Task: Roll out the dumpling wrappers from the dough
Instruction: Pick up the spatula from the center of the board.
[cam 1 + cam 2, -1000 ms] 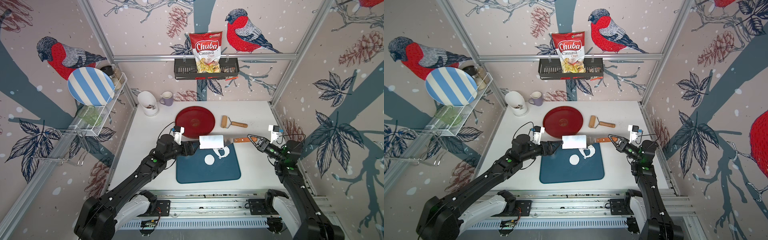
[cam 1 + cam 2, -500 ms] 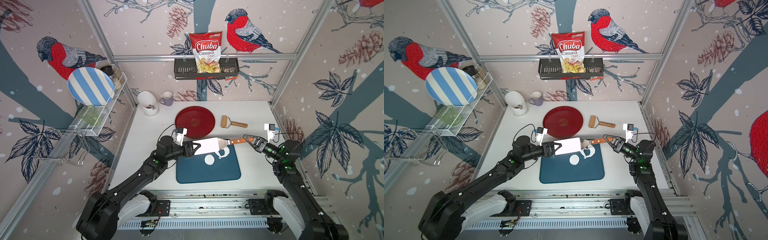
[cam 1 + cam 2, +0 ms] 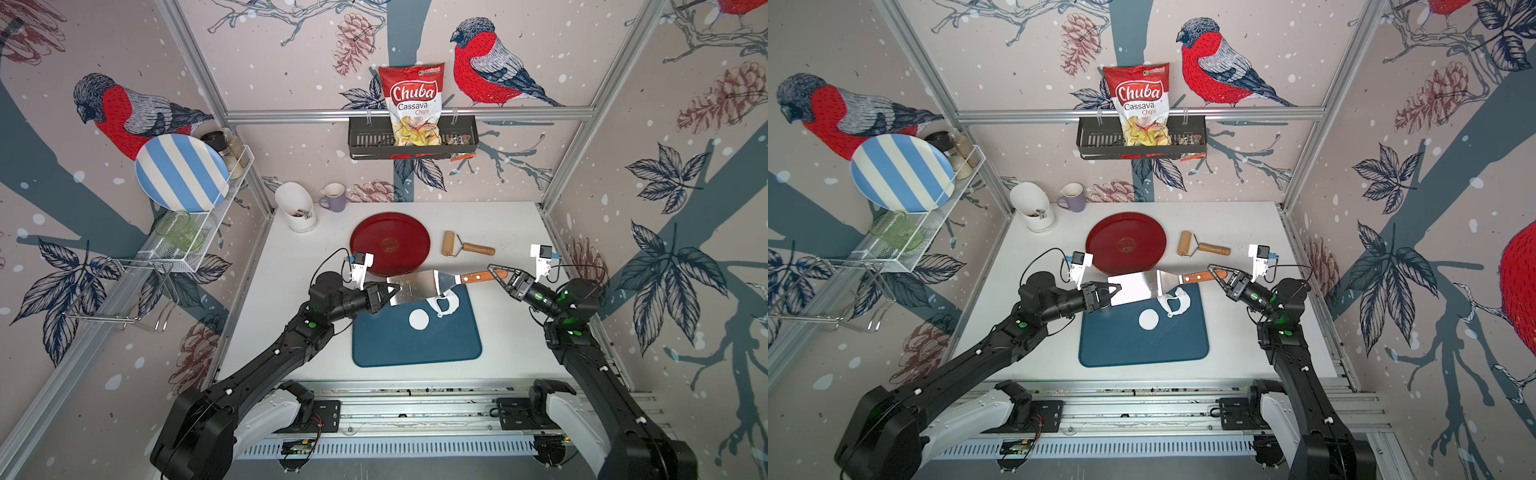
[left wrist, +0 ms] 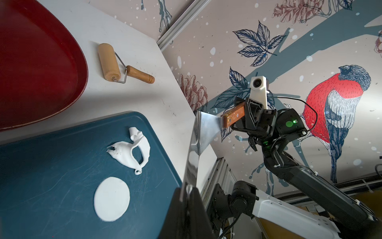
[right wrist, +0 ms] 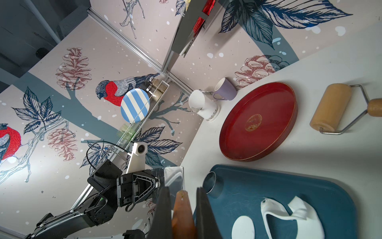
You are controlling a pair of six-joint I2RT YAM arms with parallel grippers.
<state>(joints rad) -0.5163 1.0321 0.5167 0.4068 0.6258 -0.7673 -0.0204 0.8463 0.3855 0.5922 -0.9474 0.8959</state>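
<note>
A metal scraper [image 3: 419, 284] with a wooden handle hangs over the back edge of the blue tray [image 3: 415, 349], spanning both arms. My left gripper [image 3: 390, 291] is shut on the blade's outer edge [image 4: 192, 165]. My right gripper [image 3: 496, 272] has its fingers on either side of the handle [image 5: 183, 211], with a thin gap near the tips. On the tray lies one round dumpling wrapper [image 3: 419, 320] [image 4: 112, 201]. Beside it lies a ragged scrap of dough [image 3: 446, 305] [image 4: 128, 153] with a round hole. A metal ring cutter [image 5: 211, 184] stands on the tray's far corner.
Behind the tray sit a red plate [image 3: 390, 243] and a wooden roller [image 3: 461, 245]. A white utensil holder [image 3: 297, 208] and a purple mug [image 3: 334, 197] stand at the back left. Walls close in on three sides.
My left gripper was open beside the blade and has now closed on its edge. The scraper has swung and shifted slightly left with the right arm.
</note>
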